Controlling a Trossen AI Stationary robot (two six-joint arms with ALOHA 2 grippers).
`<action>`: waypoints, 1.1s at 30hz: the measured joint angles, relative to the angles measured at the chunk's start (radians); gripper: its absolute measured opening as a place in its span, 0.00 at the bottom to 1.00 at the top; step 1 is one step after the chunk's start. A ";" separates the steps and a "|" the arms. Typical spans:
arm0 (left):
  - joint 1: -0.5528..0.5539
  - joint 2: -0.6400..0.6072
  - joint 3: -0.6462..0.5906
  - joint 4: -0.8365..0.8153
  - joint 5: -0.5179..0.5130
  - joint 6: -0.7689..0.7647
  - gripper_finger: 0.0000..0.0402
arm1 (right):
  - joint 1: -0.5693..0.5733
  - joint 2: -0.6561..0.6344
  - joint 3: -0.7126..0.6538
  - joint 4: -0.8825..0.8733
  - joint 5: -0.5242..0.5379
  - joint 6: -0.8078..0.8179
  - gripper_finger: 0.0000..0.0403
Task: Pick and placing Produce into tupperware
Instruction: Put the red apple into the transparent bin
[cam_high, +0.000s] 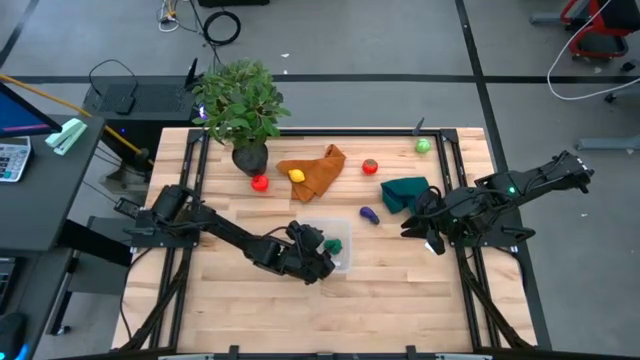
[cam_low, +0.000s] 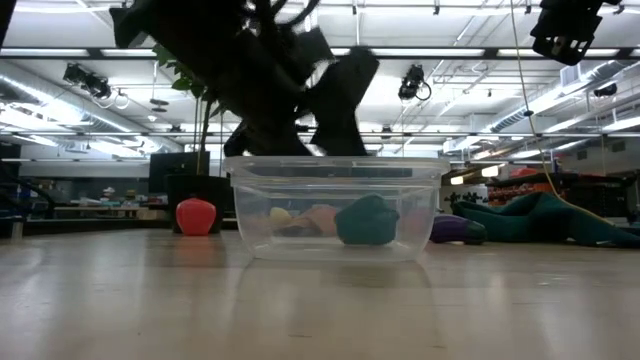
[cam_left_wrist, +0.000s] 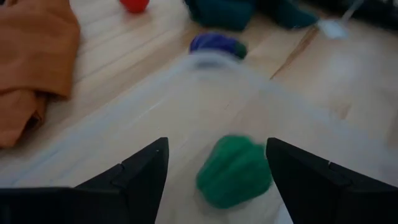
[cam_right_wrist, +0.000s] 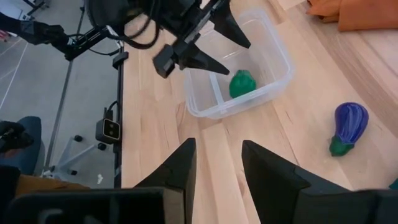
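Robotics lab, open-plan industrial hall: wooden surface (cam_high: 400, 300) on a dark metal frame, grey floor w/ taped lines, loose cables (cam_high: 222, 26), side desk w/ laptop (cam_high: 125, 97) & calculator (cam_high: 12, 158). Low view: long strip lights (cam_low: 80, 52), exposed ceiling, more benches behind.

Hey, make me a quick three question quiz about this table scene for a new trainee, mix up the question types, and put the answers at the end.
1. True or false: the green pepper lies inside the tupperware.
2. Which item lies on the bare wood nearest the tupperware? A) purple eggplant B) green apple C) yellow produce
3. Fill in: the left tool, fingers open, hovers above the ____, while the right tool waits beside the dark green cloth.

Key: 1 true; 2 A; 3 tupperware.
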 joint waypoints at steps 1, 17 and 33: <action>0.000 -0.011 0.001 -0.001 -0.004 0.006 0.69 | 0.000 0.000 0.000 0.000 0.000 0.000 0.24; 0.083 -0.243 0.001 -0.207 -0.010 -0.100 0.68 | 0.000 0.000 0.000 0.006 0.057 -0.020 0.24; 0.056 -0.434 0.001 -0.548 0.018 -0.219 0.53 | 0.000 0.000 0.000 0.039 0.201 -0.109 0.24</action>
